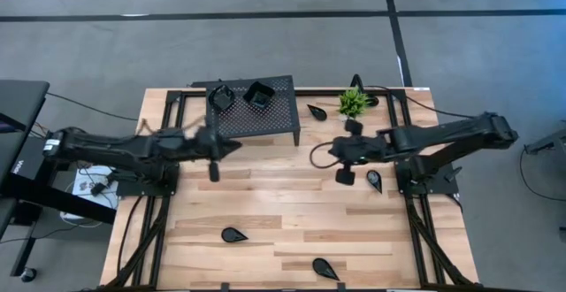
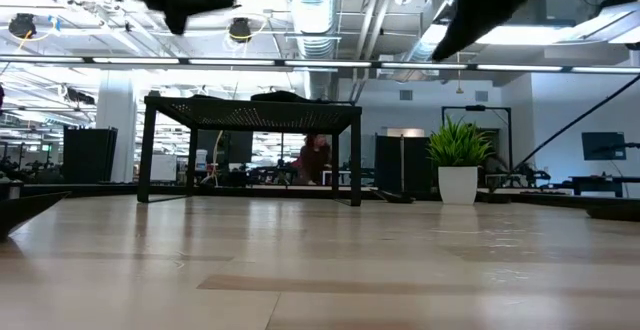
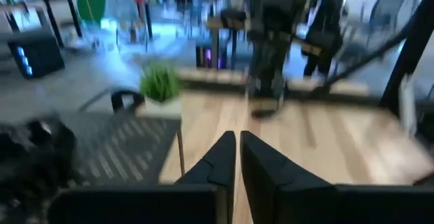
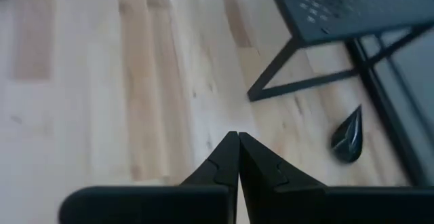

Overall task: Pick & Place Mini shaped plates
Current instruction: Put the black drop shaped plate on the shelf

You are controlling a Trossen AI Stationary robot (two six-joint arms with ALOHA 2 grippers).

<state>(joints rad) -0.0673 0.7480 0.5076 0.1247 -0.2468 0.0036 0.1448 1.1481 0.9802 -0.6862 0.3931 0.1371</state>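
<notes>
Your left tool (image 1: 237, 145) hung pressed together beside the stand (image 1: 270, 115) bearing two plates (image 1: 257, 96). Your right tool (image 1: 315, 157), also pressed together, was well apart from a teardrop plate (image 4: 347, 139) on the desk (image 1: 265, 212).

My left wrist view is smeared: the dark lumps (image 3: 34, 149) on the black perforated metal stand (image 3: 115, 153) can't be identified. From table height, only the dark tops of whatever sits on the stand show, and both arms are cropped overhead.
</notes>
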